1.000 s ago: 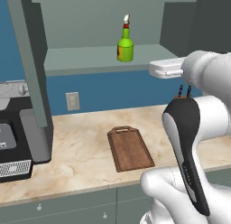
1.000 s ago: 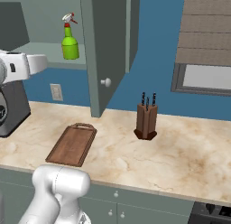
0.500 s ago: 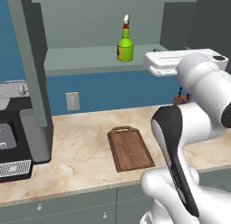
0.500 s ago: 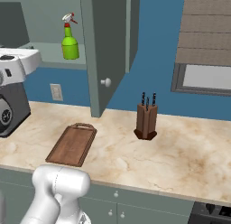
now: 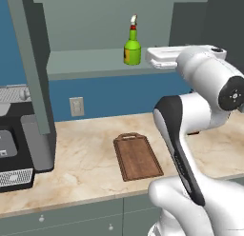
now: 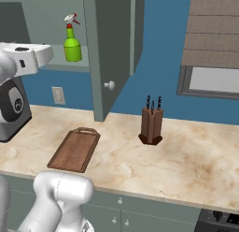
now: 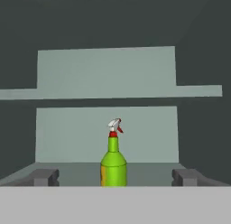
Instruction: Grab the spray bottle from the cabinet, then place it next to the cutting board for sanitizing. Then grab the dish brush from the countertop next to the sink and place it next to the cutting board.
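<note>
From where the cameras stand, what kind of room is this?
Most likely a home kitchen: a marble-look countertop with a knife block and a cutting board on it, and an open wall cabinet above them holding a spray bottle.
</note>
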Tool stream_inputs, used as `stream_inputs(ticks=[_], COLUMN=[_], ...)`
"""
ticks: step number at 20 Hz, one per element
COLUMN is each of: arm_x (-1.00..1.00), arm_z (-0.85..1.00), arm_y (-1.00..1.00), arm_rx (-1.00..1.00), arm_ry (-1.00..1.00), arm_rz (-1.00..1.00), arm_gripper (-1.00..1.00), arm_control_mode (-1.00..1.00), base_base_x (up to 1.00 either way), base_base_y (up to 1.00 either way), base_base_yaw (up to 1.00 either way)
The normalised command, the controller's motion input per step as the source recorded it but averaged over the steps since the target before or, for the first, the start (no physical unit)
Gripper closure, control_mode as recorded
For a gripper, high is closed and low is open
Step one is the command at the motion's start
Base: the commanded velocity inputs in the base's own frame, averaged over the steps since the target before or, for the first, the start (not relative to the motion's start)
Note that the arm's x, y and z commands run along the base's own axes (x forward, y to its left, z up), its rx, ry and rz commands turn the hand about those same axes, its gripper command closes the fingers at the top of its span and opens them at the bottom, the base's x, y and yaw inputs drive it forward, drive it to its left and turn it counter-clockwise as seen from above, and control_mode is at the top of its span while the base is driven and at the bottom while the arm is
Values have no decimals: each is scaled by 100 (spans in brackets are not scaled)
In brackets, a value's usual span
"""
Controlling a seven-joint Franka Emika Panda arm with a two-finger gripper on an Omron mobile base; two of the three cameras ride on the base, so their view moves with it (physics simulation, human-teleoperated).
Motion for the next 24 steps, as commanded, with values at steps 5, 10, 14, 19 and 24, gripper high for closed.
stream_inputs(ticks=[5,10,14,19,24], arm_x=[43,40,35,24,21], arm_z=[0,0,0,0,-2], arm_y=[0,0,0,0,0], arm_rx=[0,0,0,0,0], arm_ry=[12,7,7,3,1], arm_rz=[0,0,0,0,0], arm_gripper=[-100,-100,-100,-100,-100], arm_control_mode=[-100,-100,-100,-100,-100], base_base_x=[0,0,0,0,0], base_base_y=[0,0,0,0,0], base_base_yaw=[0,0,0,0,0])
